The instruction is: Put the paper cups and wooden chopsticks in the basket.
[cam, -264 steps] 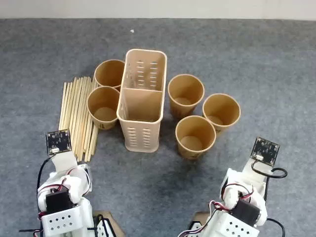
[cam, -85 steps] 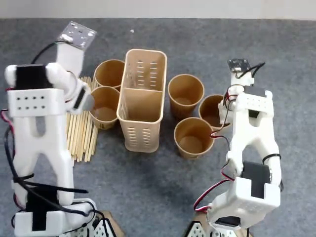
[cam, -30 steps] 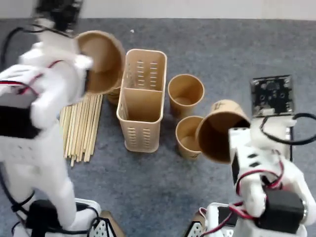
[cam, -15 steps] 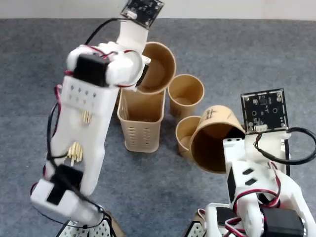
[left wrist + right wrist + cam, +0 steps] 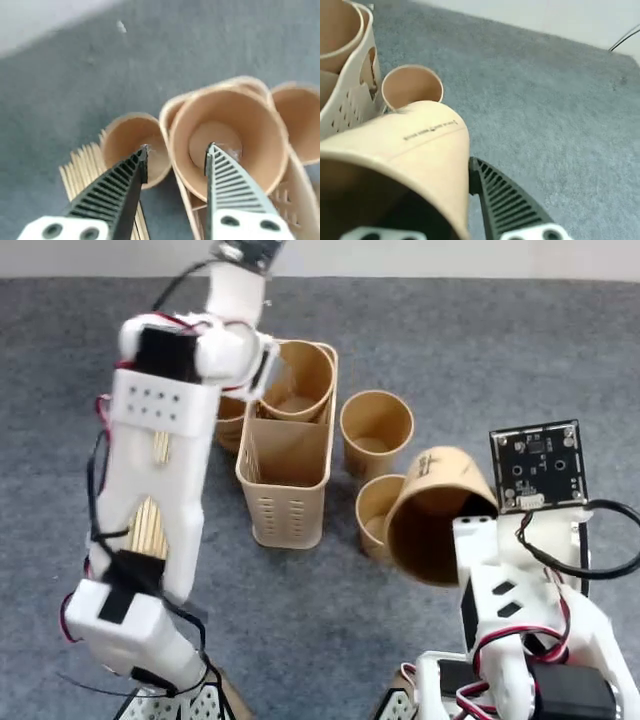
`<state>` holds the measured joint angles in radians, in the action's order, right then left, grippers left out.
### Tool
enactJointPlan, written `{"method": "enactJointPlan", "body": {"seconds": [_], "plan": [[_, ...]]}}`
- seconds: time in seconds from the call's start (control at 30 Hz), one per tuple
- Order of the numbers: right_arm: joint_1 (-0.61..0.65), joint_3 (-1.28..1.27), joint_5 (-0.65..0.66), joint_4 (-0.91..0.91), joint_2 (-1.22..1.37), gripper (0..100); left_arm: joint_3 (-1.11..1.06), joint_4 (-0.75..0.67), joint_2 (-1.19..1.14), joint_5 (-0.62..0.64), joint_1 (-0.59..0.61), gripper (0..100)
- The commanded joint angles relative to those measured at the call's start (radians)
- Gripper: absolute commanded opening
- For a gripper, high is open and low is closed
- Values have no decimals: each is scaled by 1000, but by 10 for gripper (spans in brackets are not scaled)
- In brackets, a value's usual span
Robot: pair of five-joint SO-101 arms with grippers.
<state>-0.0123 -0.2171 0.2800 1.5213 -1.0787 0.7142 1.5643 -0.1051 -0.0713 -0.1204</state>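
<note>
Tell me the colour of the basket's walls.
Pale beige plastic, pierced with rows of small slots. The basket shows best in the high view.

A: What covers the table surface (image 5: 480, 350)?
B: Grey cloth like felt carpet, matt, rough and finely flecked.
A: And the basket (image 5: 285, 515)?
B: Cream plastic, smooth, with a faint sheen.
A: The paper cups (image 5: 376, 430)?
B: Brown paper, matt. The held cup (image 5: 440, 505) is dull inside and out; the cup in the basket (image 5: 298, 385) looks the same.
A: The chopsticks (image 5: 82, 170)?
B: Pale bare wood, dull, unvarnished.
A: The arms (image 5: 160, 410)?
B: White matt plastic shells. The left gripper (image 5: 175, 150) has black ribbed plastic fingers (image 5: 117, 187); a black circuit board (image 5: 538, 465) looks smooth.
</note>
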Motion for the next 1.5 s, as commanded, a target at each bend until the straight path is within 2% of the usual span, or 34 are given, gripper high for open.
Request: {"method": "enactJointPlan", "body": {"seconds": [0.0, 0.13, 0.23, 0.3, 0.43, 0.53, 0.67, 0.77, 1.07, 1.33, 1.47], "plan": [[10, 39, -11, -67, 4, 6, 108, 12, 143, 8, 7, 211], [10, 41, -14, -114, 65, 6, 147, 60, 280, 8, 21, 210], [10, 50, -117, -159, 194, 5, 145, 110, 361, 14, 104, 210], [24, 73, -199, -223, 280, 5, 137, 140, 377, 17, 202, 210], [166, 203, -318, -278, 433, 5, 61, 167, 384, 92, 414, 210], [294, 341, -384, -278, 489, 5, -87, 161, 384, 98, 495, 210], [424, 499, -402, -288, 539, 5, -282, 106, 384, 94, 512, 210], [472, 553, -400, -302, 636, 5, -363, 46, 386, 94, 513, 210], [467, 564, -402, -392, 952, 5, -418, 11, 386, 66, 513, 210], [389, 562, -400, -378, 997, 5, -414, 9, 386, 48, 513, 210], [378, 607, -400, -289, 1003, 5, -418, -5, 386, 48, 513, 210]]}}
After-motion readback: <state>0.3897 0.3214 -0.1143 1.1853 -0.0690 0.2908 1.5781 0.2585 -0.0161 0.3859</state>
